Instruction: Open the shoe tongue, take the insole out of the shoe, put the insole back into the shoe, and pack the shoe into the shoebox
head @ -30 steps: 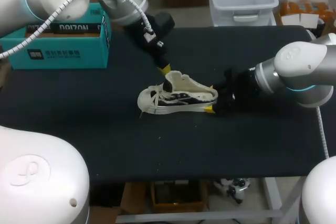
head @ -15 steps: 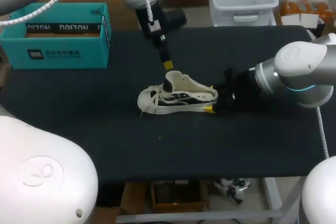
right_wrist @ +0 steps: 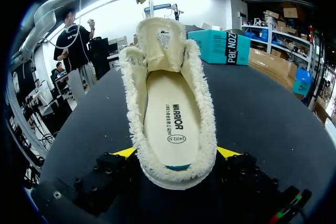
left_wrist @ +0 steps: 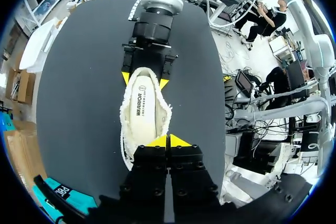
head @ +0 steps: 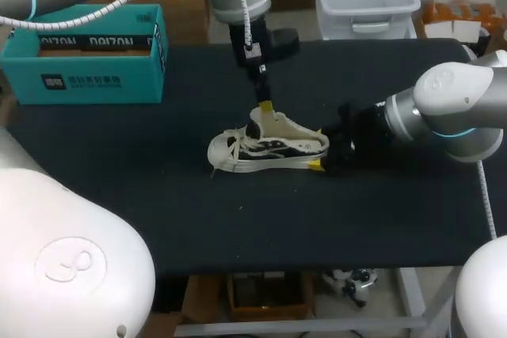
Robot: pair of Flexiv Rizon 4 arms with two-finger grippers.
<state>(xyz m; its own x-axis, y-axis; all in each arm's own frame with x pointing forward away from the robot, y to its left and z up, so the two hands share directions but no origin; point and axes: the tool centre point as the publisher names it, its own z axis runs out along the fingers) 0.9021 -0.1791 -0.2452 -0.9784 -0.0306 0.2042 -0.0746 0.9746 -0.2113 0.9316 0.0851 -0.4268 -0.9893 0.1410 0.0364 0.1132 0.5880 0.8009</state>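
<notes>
The shoe [head: 268, 146] stood on its sole near the middle of the dark surface [head: 158, 195], well apart from the teal shoebox [head: 95, 81] at the far left. The right pincer [right_wrist: 177, 153] was clamped across the heel, one yellow tip against each side. The left pincer [left_wrist: 168, 141] hung just above the tongue [right_wrist: 159, 43], its tips closed together and gripping nothing. The shoe is judged light, with a soft, fuzzy-edged upper that would give under a squeeze. The heel looked the firmest part, so the right pincer's hold appeared sound. The tongue looked thin and floppy and is best pinched at its free top edge. The insole [left_wrist: 143, 109] lay flat inside; it is judged thin and bendable, and most easily lifted at its heel end. The head view placed the shoebox and showed the shoe's side, but not its interior. The left wrist view looked straight down into the opening and showed much of the insole. Only the right wrist view showed the gap between the left tips and the tongue.
</notes>
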